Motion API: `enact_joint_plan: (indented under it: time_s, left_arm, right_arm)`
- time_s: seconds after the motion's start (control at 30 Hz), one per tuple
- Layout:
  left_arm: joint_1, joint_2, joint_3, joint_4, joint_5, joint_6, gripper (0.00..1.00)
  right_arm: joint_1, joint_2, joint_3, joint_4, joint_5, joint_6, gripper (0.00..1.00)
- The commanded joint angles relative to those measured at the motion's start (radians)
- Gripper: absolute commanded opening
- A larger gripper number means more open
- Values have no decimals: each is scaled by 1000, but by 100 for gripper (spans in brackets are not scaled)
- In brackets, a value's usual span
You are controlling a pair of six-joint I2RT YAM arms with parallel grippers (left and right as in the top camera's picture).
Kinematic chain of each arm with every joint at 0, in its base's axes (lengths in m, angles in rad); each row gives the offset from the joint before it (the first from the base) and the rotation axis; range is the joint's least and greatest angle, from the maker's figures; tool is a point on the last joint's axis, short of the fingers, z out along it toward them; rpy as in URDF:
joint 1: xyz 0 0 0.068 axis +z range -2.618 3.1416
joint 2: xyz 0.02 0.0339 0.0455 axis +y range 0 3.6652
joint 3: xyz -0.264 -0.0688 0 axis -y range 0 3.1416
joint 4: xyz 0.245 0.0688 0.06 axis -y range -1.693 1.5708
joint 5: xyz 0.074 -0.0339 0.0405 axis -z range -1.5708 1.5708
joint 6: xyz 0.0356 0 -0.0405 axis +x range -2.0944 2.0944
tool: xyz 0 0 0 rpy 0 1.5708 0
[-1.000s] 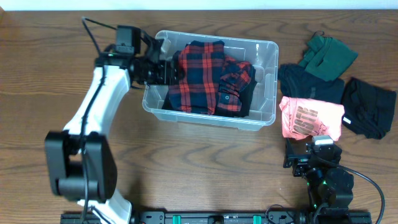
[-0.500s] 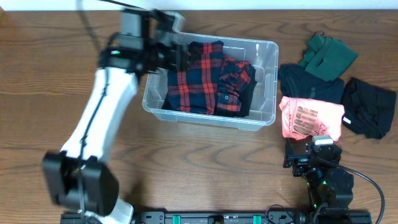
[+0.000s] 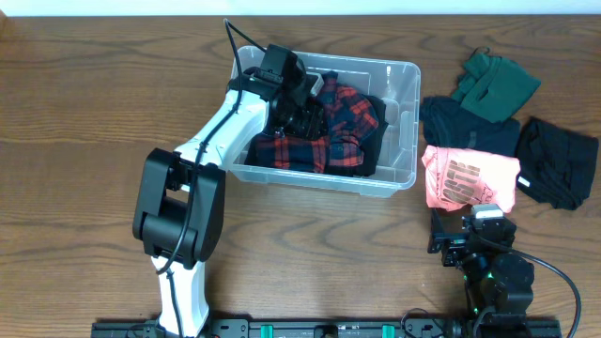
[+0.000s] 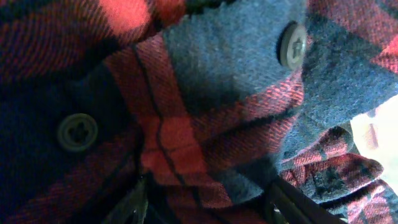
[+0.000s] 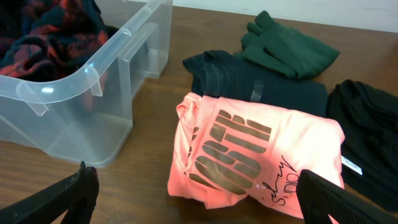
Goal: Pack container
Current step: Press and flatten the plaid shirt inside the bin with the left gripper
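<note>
The overhead view is showing the left arm reaching into the container [image 3: 406, 73], which is sitting on the wooden table [image 3: 84, 113] near the centre, holding a red and navy plaid shirt [image 3: 349, 120]. Only the left wrist view is showing that shirt [image 4: 186, 112] close up, with two buttons. There the left gripper [image 4: 205, 208] is pressing into the cloth, fabric bunched between its parted fingers [image 4: 134, 208]; whether it is gripping cannot be told.

To the right, outside the container, a pink shirt [image 3: 470, 178], a dark garment [image 3: 465, 127], a green garment [image 3: 493, 84] and a black garment [image 3: 559, 160] are lying. The right wrist view is showing the pink shirt's dark lettering [image 5: 255, 155]. The right gripper [image 5: 199, 205] is hanging spread wide, grasping nothing, near the pink shirt.
</note>
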Motion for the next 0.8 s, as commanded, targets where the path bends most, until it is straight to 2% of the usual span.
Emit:
enact_joint_plan:
  time_s: [0.0, 0.17, 0.4, 0.77]
  left_arm:
    - [19, 75, -41, -62, -23, -17, 59]
    - [35, -44, -10, -144, -3, -17, 57]
    - [35, -261, -8, -169, 3, 6, 57]
    - [20, -262, -76, -328, 11, 37, 57]
  right_arm:
    - [-8, -5, -3, 0, -4, -2, 99]
    - [-8, -5, -3, 0, -4, -2, 99]
    - [-8, -5, -3, 0, -4, -2, 99]
    - [-8, -5, -3, 0, -4, -2, 99]
